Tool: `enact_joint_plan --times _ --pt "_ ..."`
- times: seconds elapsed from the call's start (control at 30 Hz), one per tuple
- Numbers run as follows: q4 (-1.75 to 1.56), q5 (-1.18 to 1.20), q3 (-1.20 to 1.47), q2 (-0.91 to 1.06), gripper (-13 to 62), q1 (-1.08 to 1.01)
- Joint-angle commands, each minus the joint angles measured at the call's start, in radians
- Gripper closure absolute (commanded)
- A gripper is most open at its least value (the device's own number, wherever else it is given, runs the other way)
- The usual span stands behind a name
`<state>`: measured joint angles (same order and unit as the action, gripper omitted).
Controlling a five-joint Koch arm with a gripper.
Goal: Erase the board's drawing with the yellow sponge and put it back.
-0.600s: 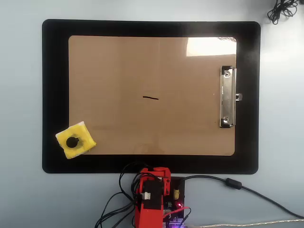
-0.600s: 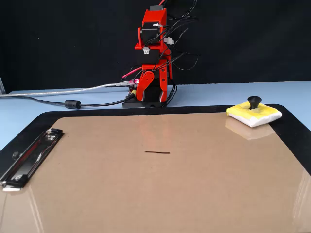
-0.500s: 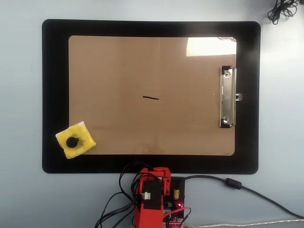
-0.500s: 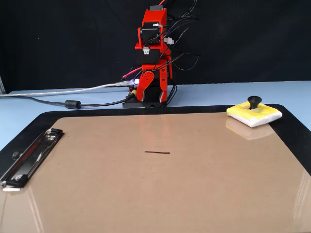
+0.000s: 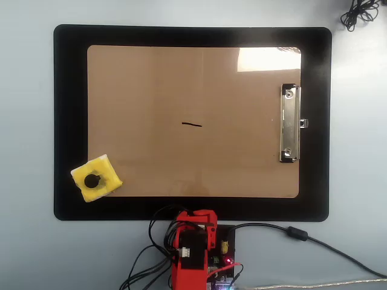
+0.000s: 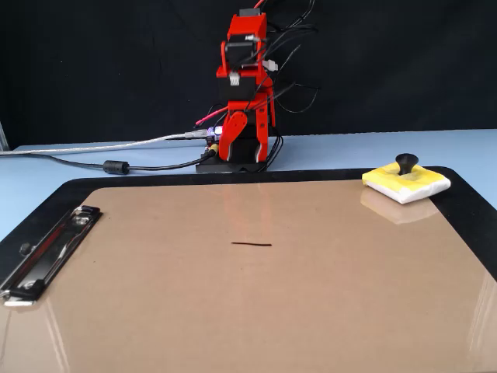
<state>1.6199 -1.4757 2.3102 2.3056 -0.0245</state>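
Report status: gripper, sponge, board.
Gripper folded at base, state unclear. Yellow sponge untouched at board corner. Drawing unerased, path clear.

1. The board (image 5: 151, 90) is plain tan-brown with no pattern; a pale glare patch shows toward 1 o'clock in the overhead view.
2. Its clip (image 5: 289, 124) at 3 o'clock is silver.
3. The drawing (image 5: 191, 125) is a thin black stroke at the centre.
4. The yellow sponge (image 5: 104, 184) at 8 o'clock is bright yellow, white underneath in the fixed view, with a black knob (image 6: 406, 162).
5. The mat (image 5: 69, 109) around the board is solid black.
6. The table (image 5: 27, 121) is pale blue.
7. The arm (image 6: 247, 93) at 6 o'clock is red with black parts, trailing black and grey cables (image 5: 314, 240).
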Motion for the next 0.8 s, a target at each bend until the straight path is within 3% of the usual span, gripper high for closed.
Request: enact_joint_plan --times 0.0,0.2,0.47,0.77 --pt "0.006 -0.014 -0.146 0.038 15.2 0.012" --pt "-0.164 -0.057 -0.360 0.014 15.4 0.362" --pt "-0.988 -0.489 -0.169 -0.077 15.4 0.948" --pt "-1.727 -0.465 0.008 -0.414 15.5 1.155"
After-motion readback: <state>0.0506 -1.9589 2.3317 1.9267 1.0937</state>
